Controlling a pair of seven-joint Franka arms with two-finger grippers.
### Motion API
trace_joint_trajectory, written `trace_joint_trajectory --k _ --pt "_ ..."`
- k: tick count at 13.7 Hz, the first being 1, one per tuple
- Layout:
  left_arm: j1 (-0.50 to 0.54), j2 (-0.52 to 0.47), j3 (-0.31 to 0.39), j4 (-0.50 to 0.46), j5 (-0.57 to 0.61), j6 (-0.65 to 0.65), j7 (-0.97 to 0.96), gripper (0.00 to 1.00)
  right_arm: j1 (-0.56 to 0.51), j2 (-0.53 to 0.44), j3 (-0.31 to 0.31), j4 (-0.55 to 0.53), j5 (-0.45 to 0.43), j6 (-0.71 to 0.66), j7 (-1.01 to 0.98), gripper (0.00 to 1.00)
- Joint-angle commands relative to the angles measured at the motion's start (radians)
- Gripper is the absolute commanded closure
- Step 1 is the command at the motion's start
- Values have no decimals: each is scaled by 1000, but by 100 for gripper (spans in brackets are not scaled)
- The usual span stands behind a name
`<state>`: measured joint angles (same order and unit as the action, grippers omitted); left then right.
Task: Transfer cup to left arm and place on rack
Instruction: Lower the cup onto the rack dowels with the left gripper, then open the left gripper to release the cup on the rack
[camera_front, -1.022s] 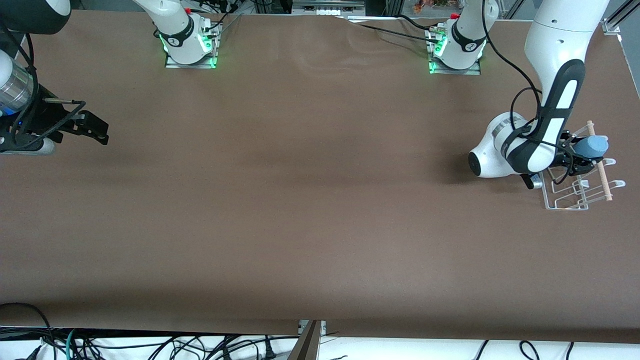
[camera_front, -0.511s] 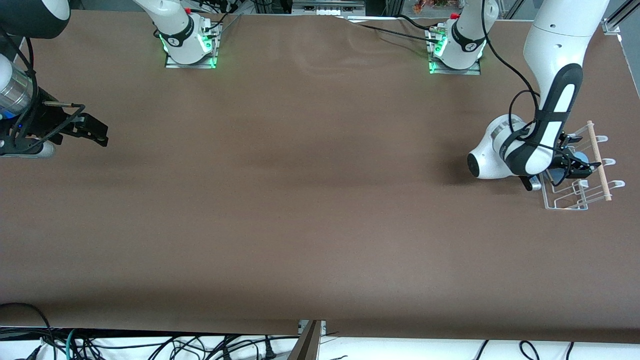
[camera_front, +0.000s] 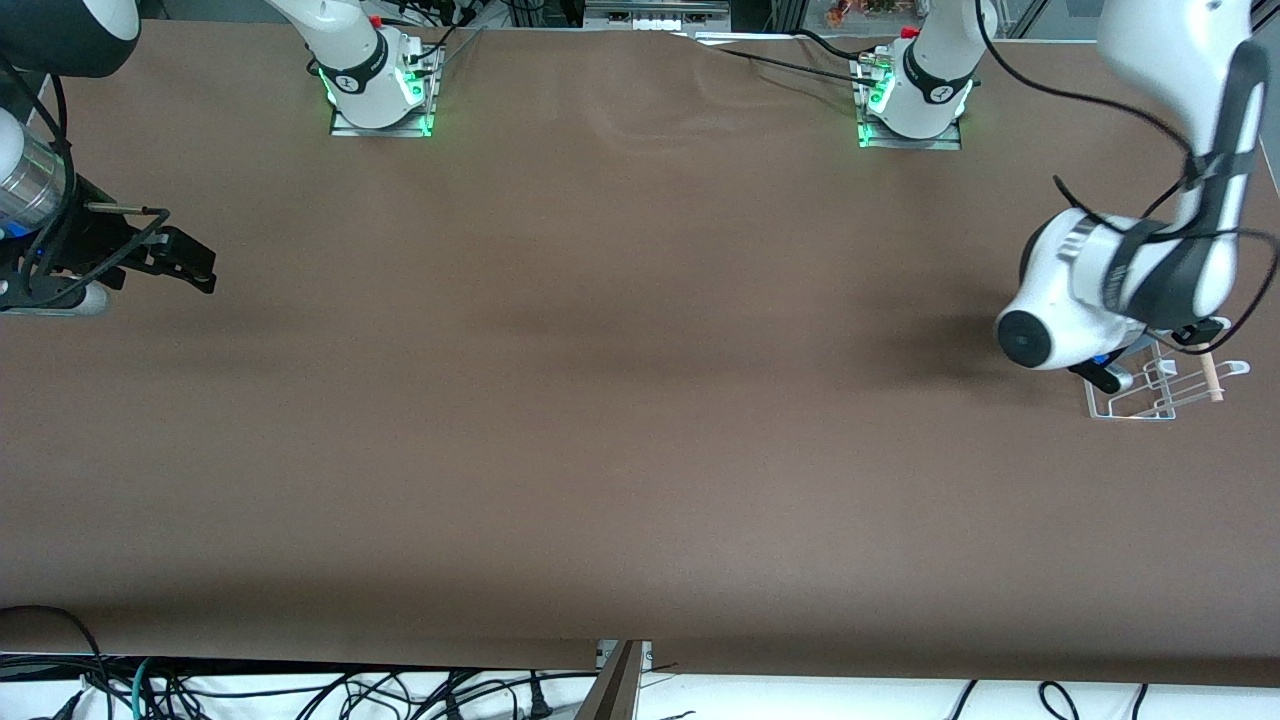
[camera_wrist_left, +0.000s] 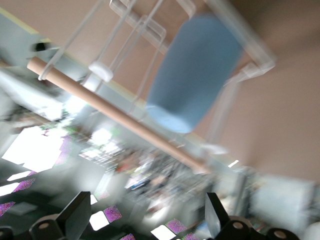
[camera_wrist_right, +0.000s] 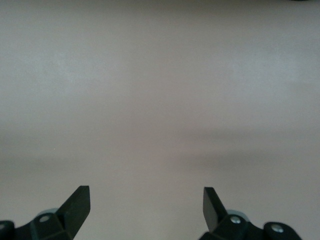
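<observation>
The light-blue cup (camera_wrist_left: 195, 75) rests among the wire loops of the white rack (camera_wrist_left: 135, 30), beside its wooden dowel (camera_wrist_left: 115, 112). My left gripper (camera_wrist_left: 145, 220) is open and drawn back from the cup, with nothing between its fingers (camera_wrist_left: 75, 215). In the front view the left arm's white wrist (camera_front: 1090, 290) hangs over the rack (camera_front: 1140, 402) and hides the cup. My right gripper (camera_front: 185, 262) waits at the right arm's end of the table, open and empty (camera_wrist_right: 146, 205) over bare brown table.
The rack stands close to the table edge at the left arm's end. Both arm bases (camera_front: 380, 90) (camera_front: 915, 95) stand along the table's back edge. Black cables (camera_front: 1130, 110) loop around the left arm.
The left gripper opened and let go of the cup on the rack. The left arm then swung up and toward its end of the table, covering the cup in the front view.
</observation>
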<state>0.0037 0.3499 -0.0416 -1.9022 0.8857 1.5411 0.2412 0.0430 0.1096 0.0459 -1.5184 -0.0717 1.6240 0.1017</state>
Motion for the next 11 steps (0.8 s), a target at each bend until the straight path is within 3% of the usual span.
trace_joint_trajectory --k 1,4,6,8,11 --pt "9 -37 -4 75 -222 16 -107 0 -15 12 11 27 16 -19 -14 0" --pt "-25 -49 -47 191 -449 5 -307 0 -17 12 11 27 16 -19 -16 0" --pt "-28 -92 -104 222 -568 -3 -342 0 -17 13 11 27 18 -19 -16 0" --pt "-22 -138 -118 282 -687 1 -347 0 -17 13 11 27 18 -19 -16 0" --pt "-19 -150 -118 425 -766 -13 -332 0 -17 13 11 27 18 -19 -16 0"
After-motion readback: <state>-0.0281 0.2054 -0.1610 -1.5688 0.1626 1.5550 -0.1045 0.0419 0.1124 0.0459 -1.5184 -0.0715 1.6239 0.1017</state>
